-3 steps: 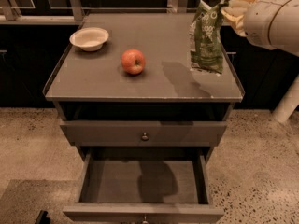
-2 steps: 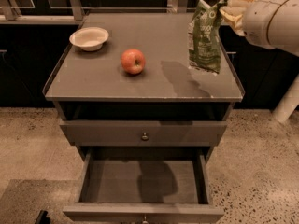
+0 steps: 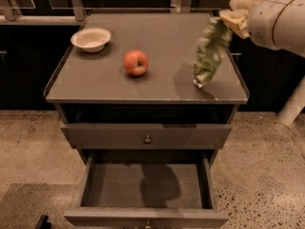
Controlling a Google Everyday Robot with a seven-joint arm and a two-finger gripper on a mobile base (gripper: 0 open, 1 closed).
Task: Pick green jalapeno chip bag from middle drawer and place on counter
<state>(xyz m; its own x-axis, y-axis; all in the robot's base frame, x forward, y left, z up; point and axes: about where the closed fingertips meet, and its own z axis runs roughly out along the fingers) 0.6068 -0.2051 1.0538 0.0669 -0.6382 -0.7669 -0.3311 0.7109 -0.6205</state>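
Note:
The green jalapeno chip bag [image 3: 208, 54] is on the right side of the counter [image 3: 157, 42], tilted, with its lower corner on the top and its upper end leaning up toward my gripper. My gripper [image 3: 237, 11] hovers above the counter's right rim, just up and right of the bag's top. Its fingers are apart and no longer clamp the bag. The middle drawer [image 3: 145, 178] is pulled out below and holds nothing I can see.
A red apple [image 3: 136, 62] sits mid-counter and a white bowl [image 3: 91, 38] at its back left. A shut drawer front with a knob [image 3: 147, 139] is above the open drawer. Speckled stone floor lies on both sides.
The bag has dropped and tipped left, its lower corner now on the counter. My gripper has barely moved.

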